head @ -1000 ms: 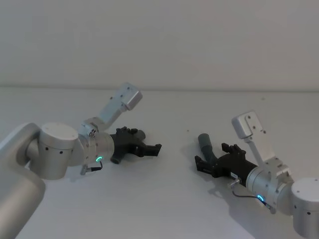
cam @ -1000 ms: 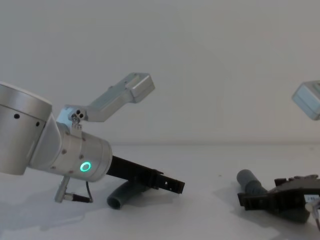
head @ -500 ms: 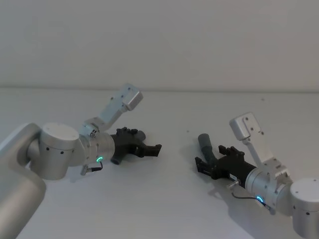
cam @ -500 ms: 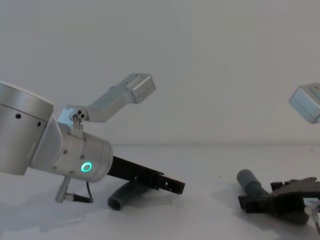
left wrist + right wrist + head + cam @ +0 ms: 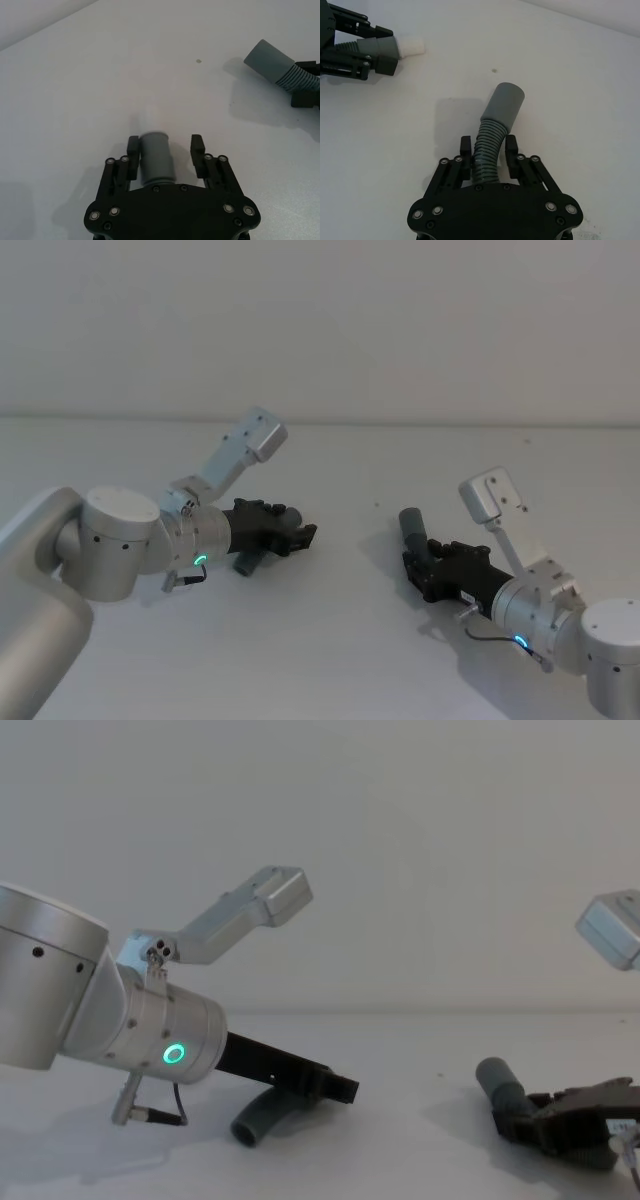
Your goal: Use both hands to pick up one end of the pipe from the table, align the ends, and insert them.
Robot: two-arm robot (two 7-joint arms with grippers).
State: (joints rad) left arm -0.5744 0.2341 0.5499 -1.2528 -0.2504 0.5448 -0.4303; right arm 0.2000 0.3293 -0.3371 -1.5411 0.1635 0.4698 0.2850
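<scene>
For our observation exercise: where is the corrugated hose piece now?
In the head view, the corrugated hose sits on the right side of the table, its ribbed part between the fingers of the open right gripper.

Black on white: the left gripper (image 5: 303, 536) and the right gripper (image 5: 413, 567) are both black against the matt white table (image 5: 330, 650). The left arm (image 5: 120, 545) is silver-grey with a glowing green ring (image 5: 175, 1053); the right arm (image 5: 540, 605), also silver-grey, shows a small blue-cyan light (image 5: 521, 641). At left, the elbow (image 5: 155, 160) is plain, smooth dark grey. At right, the corrugated hose (image 5: 487, 150) is the same dark grey, finely ribbed, with an unpatterned grey cuff (image 5: 504, 107). A tiny dark speck (image 5: 199, 61) marks the white between them.
</scene>
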